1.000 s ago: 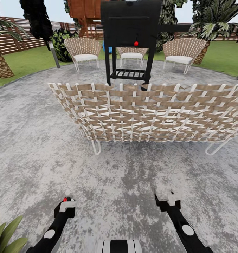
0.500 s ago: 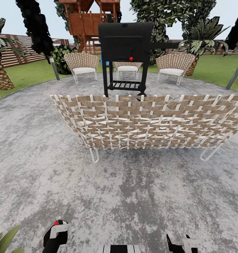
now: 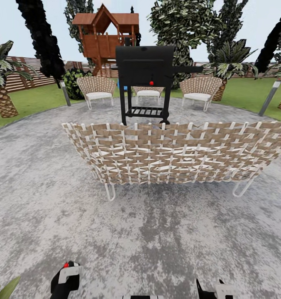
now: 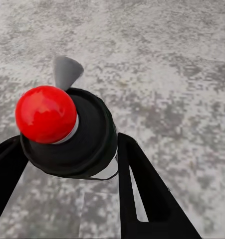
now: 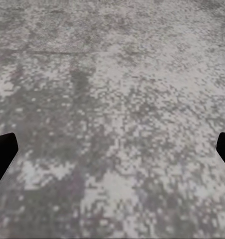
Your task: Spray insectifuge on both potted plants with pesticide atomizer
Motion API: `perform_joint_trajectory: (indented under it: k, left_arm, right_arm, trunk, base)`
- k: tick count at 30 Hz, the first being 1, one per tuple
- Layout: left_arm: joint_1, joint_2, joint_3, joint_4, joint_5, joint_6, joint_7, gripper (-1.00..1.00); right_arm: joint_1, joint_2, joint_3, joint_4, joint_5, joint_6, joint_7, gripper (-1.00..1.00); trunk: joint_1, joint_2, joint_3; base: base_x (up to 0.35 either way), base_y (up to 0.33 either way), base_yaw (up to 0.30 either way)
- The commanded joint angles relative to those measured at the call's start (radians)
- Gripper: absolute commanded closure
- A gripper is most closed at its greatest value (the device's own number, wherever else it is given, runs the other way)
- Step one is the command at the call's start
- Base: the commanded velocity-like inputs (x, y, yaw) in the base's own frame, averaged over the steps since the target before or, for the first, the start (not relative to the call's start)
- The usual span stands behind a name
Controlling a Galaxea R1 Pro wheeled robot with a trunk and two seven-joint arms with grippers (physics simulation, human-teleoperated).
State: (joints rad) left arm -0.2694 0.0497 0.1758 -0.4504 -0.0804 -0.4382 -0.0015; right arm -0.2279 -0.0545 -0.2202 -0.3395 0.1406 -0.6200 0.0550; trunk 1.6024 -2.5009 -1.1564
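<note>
Left gripper [image 4: 67, 149]: pinching the pesticide atomizer [image 4: 67, 132], red-tipped, above the patio [image 3: 157, 232].
Right gripper [image 5: 112, 149]: fingers spread wide, over bare paving.
Wicker sofa [image 3: 177, 153]: mid-patio, ahead.

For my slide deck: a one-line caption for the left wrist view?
Left pincer shut on a dark bottle with a red ball cap, over the mottled grey patio.

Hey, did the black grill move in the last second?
No. The black grill stands just behind the wicker bench as before. The whole picture shifted down because the camera tilted up.
</note>
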Motion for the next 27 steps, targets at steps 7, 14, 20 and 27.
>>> perform_joint_trajectory:
  k: [7, 14, 20, 27]
  left_arm:
    - [0.0, -0.001, 0.004, 0.001, -0.009, -0.004, 0.0, 1.0]
    - [0.001, -0.001, 0.004, 0.001, -0.009, -0.004, 0.002, 1.0]
    - [0.001, -0.002, 0.004, 0.001, -0.009, -0.004, 0.0, 1.0]
    - [0.001, -0.002, 0.002, 0.001, -0.008, -0.005, 0.0, 1.0]
  right_arm:
    - [-0.001, -0.002, -0.007, 0.002, 0.011, -0.004, 0.011, -1.0]
    - [-0.001, 0.0, -0.006, 0.002, 0.011, -0.003, 0.011, -1.0]
    - [-0.001, 0.007, -0.007, 0.004, 0.01, -0.003, 0.006, -1.0]
    - [-0.001, 0.007, -0.007, 0.004, 0.008, -0.003, 0.006, -1.0]
  trunk:
    - [-0.01, 0.015, 0.025]
    - [-0.037, 0.064, 0.047]
    - [-0.048, 0.085, 0.056]
    - [-0.048, 0.085, 0.056]
  base:
    - [0.0, 0.0, 0.0]
    - [0.0, 0.0, 0.0]
    - [0.0, 0.0, 0.0]
    - [-0.02, -0.014, 0.0]
